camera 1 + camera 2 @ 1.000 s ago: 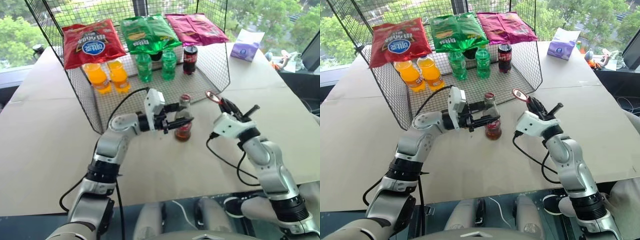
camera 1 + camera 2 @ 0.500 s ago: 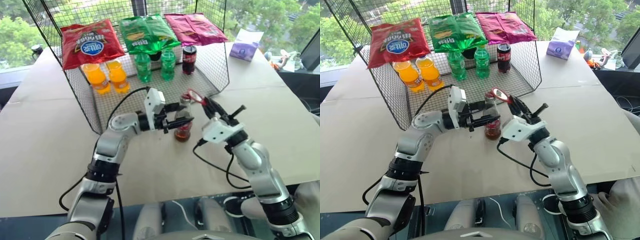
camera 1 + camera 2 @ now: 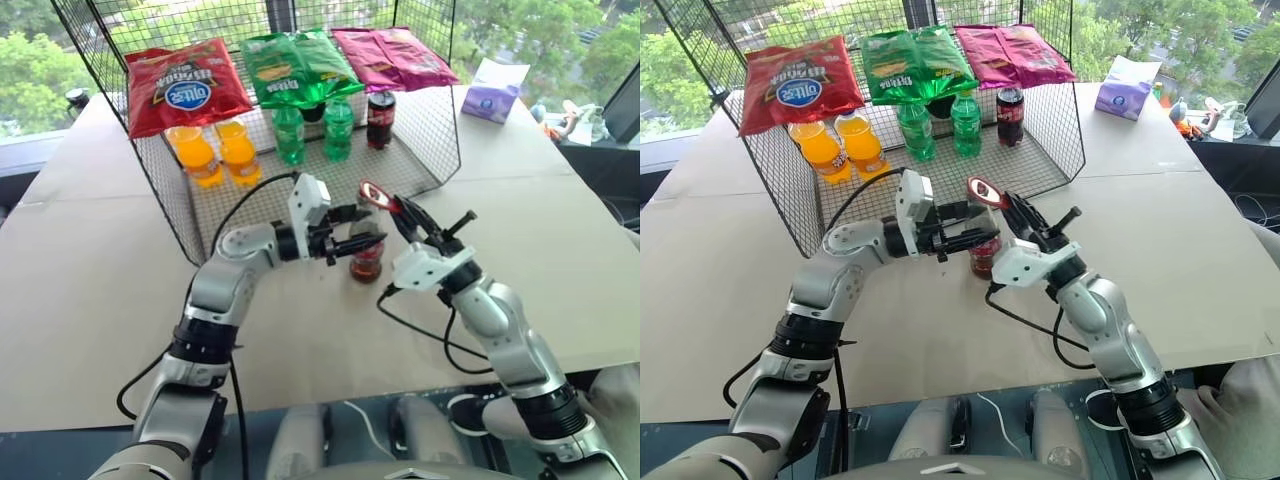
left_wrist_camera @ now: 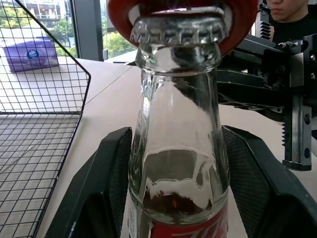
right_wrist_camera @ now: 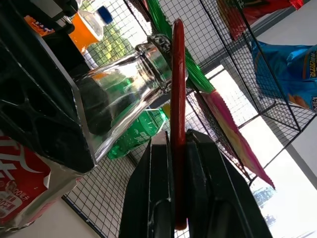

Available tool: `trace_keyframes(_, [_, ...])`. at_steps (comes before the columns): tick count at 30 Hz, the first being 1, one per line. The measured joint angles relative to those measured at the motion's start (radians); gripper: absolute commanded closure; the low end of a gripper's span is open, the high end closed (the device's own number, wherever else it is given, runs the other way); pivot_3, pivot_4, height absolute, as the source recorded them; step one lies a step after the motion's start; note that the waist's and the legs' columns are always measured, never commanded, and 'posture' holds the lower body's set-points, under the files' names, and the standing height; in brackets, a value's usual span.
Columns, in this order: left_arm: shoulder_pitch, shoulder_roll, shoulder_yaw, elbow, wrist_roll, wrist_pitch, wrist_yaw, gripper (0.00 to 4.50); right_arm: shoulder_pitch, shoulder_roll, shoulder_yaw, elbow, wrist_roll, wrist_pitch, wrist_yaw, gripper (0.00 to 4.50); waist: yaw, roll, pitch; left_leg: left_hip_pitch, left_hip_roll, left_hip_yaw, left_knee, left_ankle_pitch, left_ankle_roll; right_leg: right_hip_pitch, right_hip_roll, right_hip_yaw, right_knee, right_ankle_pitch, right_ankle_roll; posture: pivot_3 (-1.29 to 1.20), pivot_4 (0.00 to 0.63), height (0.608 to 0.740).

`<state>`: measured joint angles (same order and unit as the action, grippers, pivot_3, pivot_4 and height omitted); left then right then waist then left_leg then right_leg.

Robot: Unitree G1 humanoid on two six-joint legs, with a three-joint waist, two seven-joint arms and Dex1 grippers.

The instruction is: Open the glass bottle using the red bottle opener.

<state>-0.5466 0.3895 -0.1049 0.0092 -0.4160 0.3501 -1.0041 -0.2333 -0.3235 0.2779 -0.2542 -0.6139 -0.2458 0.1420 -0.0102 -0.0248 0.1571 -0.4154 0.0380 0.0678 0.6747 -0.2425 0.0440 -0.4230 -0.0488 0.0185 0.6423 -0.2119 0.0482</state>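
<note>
A: What sits in the wire basket (image 3: 150, 190)?

B: Along its back lean three snack bags: a red bag (image 3: 185, 85), a green bag (image 3: 297, 65) and a maroon bag (image 3: 390, 55). In front of them on the mesh floor stand two orange drink bottles (image 3: 215, 152), two green bottles (image 3: 312, 130) and a short dark cola bottle (image 3: 380, 118). The basket is open toward the robot.

A: And the glass bottle (image 3: 367, 245)?

B: It stands upright on the table (image 3: 80, 270), just in front of the basket's open edge, between the two arms. There is dark cola in the lower part, a red label around the body, clear glass at the neck, and the crown cap is on.

A: What is the left gripper (image 3: 350, 240) doing?

B: It reaches in level from the robot's left, and its two black fingers (image 4: 104, 188) stand either side of the bottle at the shoulder, part open and closed around the glass. In the left wrist view they flank it closely.

A: And the right gripper (image 3: 405, 215)?

B: Its jaws are pinched tight on the handle of the red bottle opener (image 3: 375, 195), which it holds tilted up toward the bottle. In the left wrist view the red ring sits right behind the cap. In the right wrist view the opener appears edge-on, at the bottle's mouth.

A: Anything else on the table?

B: A purple tissue box (image 3: 492, 95), well apart at the far right.
</note>
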Motion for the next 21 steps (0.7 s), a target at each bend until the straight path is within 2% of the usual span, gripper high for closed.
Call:
trace_keyframes(8, [0.0, 0.003, -0.002, 0.001, 0.006, -0.008, -0.014, 2.24, -0.02, -0.077, -0.005, -0.029, -0.052, -0.014, 0.024, 4.5, 0.0, 0.0, 0.0, 0.0, 0.0, 0.0, 0.0, 0.0, 0.0, 0.0, 0.0, 0.0, 0.0, 0.0, 0.0, 0.0, 0.15, 0.74])
trace_keyframes(12, [0.0, 0.003, -0.008, 0.001, 0.015, -0.017, -0.02, 2.24, -0.059, -0.182, -0.017, -0.096, -0.049, 0.025, 0.151, 4.5, 0.002, 0.0, 0.0, 0.001, 0.0, 0.0, 0.0, 0.0, 0.0, 0.0, 0.0, 0.0, 0.0, 0.0, 0.0, 0.0, 0.15, 0.74])
trace_keyframes(21, [0.001, -0.007, -0.026, 0.0, 0.022, -0.035, -0.023, 2.24, -0.154, -0.328, -0.051, -0.159, 0.043, 0.05, 0.345, 4.5, 0.029, 0.0, -0.001, 0.001, 0.0, -0.001, 0.0, 0.0, 0.0, 0.002, -0.002, -0.001, -0.001, 0.0, 0.0, 0.0, 0.15, 0.74])
